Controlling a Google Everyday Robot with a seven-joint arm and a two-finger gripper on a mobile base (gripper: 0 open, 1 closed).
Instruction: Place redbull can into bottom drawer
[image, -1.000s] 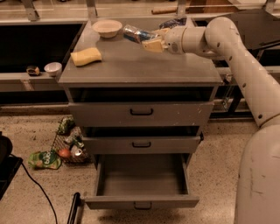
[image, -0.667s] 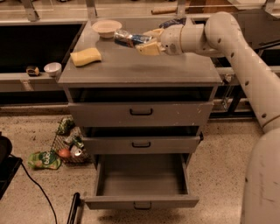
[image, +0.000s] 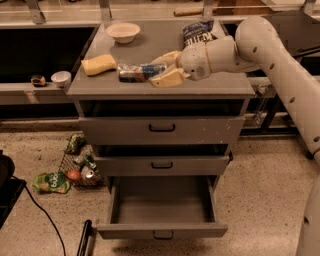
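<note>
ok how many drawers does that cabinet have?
3, stacked in the grey cabinet: top drawer and middle drawer mostly pushed in, bottom drawer pulled wide open. None seem hidden. The gripper holds the redbull can over the cabinet top.

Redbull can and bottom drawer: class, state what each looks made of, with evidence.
Redbull can, held in the pincer over the cabinet top: likely thin metal, glossy blue-silver sheen. Bottom drawer, open: matte grey; painted metal or laminate, unclear.
</note>
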